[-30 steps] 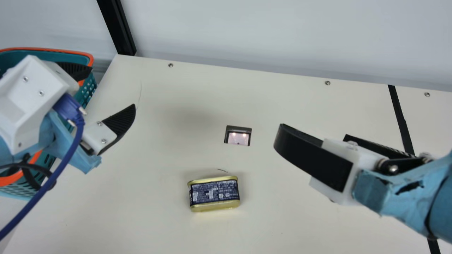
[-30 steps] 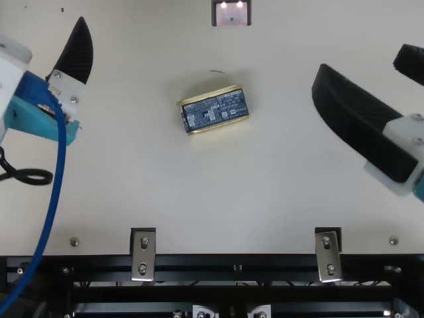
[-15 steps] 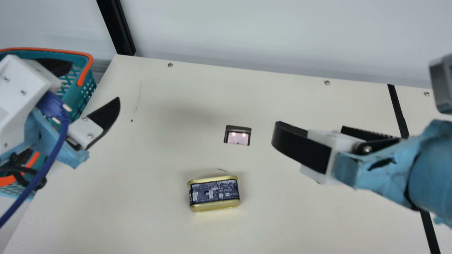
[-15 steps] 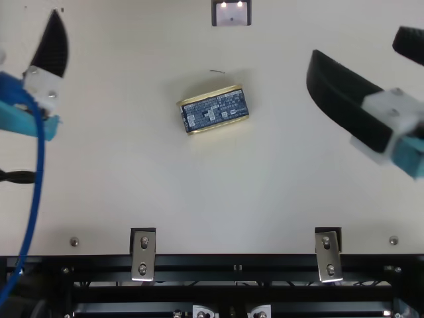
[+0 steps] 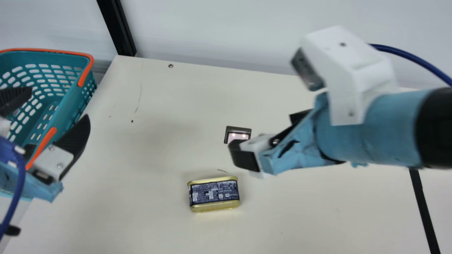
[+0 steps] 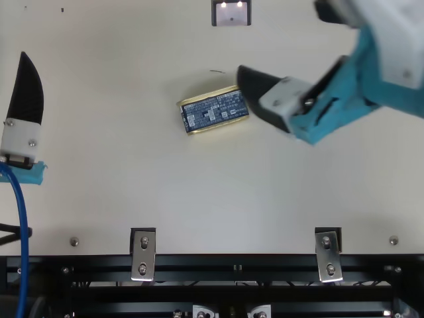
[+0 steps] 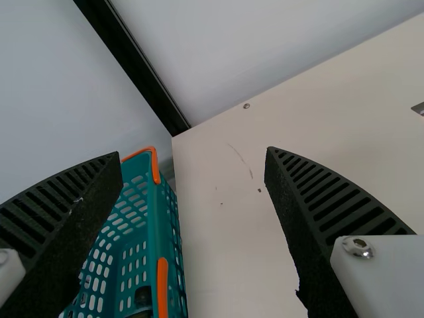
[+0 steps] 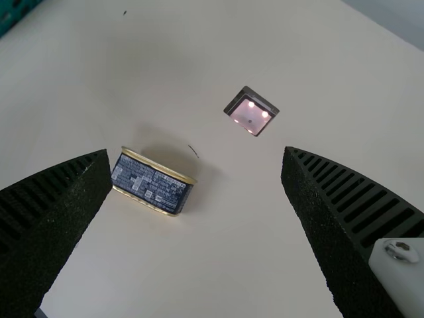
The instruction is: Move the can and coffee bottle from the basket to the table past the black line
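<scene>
The navy and gold can [image 5: 214, 194] lies on the cream table; it is also in the top view [image 6: 213, 111]. My right gripper [image 5: 263, 130] stands open above the table, up and to the right of the can in the main view. In the right wrist view, the can [image 8: 154, 182] lies beyond the open right gripper [image 8: 197, 156], nothing between its fingers. My left gripper [image 5: 59, 106] is open by the teal basket [image 5: 72, 97], and the left wrist view shows the left gripper [image 7: 192, 159] empty. A dark object [image 7: 142, 297] sits inside the basket, only partly visible.
The black line [image 5: 422, 208] crosses the table at the right, partly behind my right arm. A small dark-framed glossy plate [image 5: 237, 135] lies behind the can. A black post [image 5: 118, 28] stands at the back left corner. Metal brackets [image 6: 143, 255] line the near edge.
My left gripper has moved left and nearer in the main view, uncovering more of the basket. My right arm has swung left, its gripper nearer the can. The can has not moved.
</scene>
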{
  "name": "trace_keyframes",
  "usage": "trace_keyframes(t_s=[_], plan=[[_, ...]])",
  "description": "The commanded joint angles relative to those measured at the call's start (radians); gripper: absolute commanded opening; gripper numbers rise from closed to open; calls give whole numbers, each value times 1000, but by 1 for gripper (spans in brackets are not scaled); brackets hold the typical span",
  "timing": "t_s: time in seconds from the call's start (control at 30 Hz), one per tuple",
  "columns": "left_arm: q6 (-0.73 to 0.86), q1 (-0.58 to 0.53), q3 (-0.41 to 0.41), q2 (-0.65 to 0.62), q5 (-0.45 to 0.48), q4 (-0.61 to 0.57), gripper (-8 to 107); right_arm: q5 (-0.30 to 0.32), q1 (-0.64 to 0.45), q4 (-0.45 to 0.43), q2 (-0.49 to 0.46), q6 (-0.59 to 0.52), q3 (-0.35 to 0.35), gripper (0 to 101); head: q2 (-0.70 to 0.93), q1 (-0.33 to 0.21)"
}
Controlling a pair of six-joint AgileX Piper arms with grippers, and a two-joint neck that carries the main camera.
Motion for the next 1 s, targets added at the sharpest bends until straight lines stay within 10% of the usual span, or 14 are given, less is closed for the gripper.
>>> trace_keyframes(t_s=[0.0,0.7,0.97], plan=[[0,0,0,0,0,0,90,16,31,-8,60,-88,-32,101,-5,-7],[2,0,0,-2,-2,-2,90,254,192,-33,376,-693,-268,101,-5,-7],[2,0,0,-2,-2,-2,90,264,211,-54,439,-859,-233,101,-5,-7]])
